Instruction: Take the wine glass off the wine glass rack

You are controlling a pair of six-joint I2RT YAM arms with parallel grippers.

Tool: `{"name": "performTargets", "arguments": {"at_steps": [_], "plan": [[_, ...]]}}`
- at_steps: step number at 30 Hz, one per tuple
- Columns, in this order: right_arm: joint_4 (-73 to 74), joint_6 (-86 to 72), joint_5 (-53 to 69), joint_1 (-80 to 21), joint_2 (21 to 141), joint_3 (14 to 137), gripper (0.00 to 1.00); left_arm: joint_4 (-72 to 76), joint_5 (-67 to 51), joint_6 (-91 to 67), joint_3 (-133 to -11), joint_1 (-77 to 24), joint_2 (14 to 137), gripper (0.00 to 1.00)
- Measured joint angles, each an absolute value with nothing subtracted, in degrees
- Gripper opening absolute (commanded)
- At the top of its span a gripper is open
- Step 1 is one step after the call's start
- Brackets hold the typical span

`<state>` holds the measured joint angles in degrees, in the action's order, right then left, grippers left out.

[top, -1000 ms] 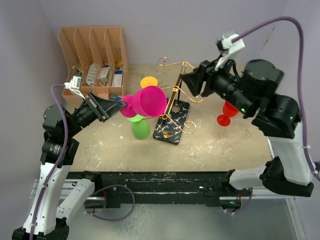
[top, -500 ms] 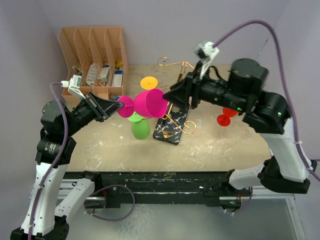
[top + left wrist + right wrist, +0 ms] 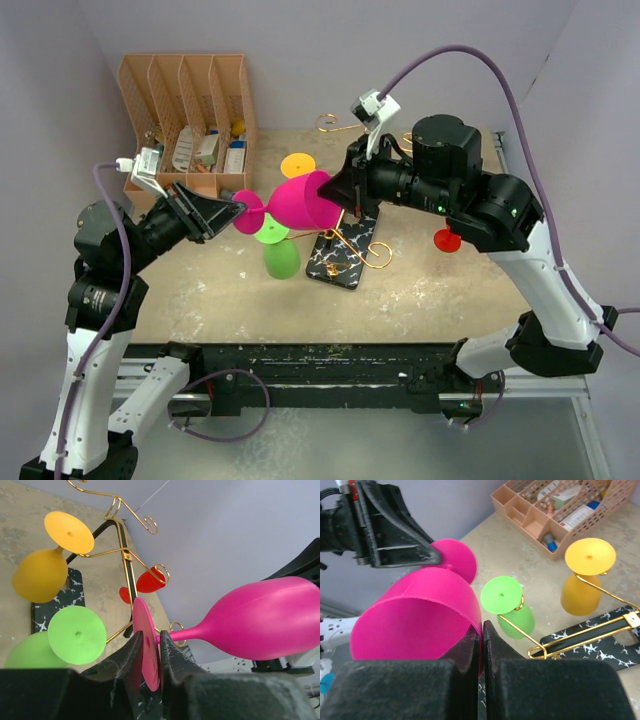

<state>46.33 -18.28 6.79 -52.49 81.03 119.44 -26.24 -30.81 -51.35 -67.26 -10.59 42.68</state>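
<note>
Magenta wine glass [image 3: 300, 200] off rack [image 3: 343, 252], airborne between hands: left hand [image 3: 150, 647] clamps foot, right hand [image 3: 481, 632] pinches rim; set-down likely remains.

The left arm [image 3: 95, 300] and right arm [image 3: 545, 290] are white tubes with fat black round joints. A purple cable [image 3: 452, 48] loops off each. The fingers [image 3: 122, 672] are black and rough
</note>
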Motion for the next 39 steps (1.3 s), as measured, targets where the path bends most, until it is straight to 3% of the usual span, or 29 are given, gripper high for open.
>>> {"name": "performTargets", "arguments": {"at_steps": [3,5,16,26,33,39], "plan": [[46.4,-19.0,3.7,-52.4,80.6,118.7,0.0,-26.3,-30.7,-50.8,-67.4,-10.6,42.7,0.61],[46.4,-19.2,0.6,-52.4,79.7,118.0,0.0,-26.7,-30.4,-50.3,-67.4,-10.6,42.7,0.67],[42.6,-15.9,-32.3,-52.0,71.2,121.8,0.0,-32.3,-22.4,-44.6,-67.4,-10.6,41.0,0.68],[34.0,-6.1,-53.6,-42.0,74.2,123.9,0.0,-36.5,-13.1,-38.1,-67.3,-10.6,38.2,0.67],[36.5,-4.5,-47.4,-28.4,89.8,138.1,0.0,-36.8,-9.1,-34.8,-63.2,-10.6,36.8,0.66],[45.6,-15.5,-21.8,-3.4,103.9,141.0,0.0,-38.7,-4.4,-31.6,-60.0,-10.6,35.1,0.66]]}}
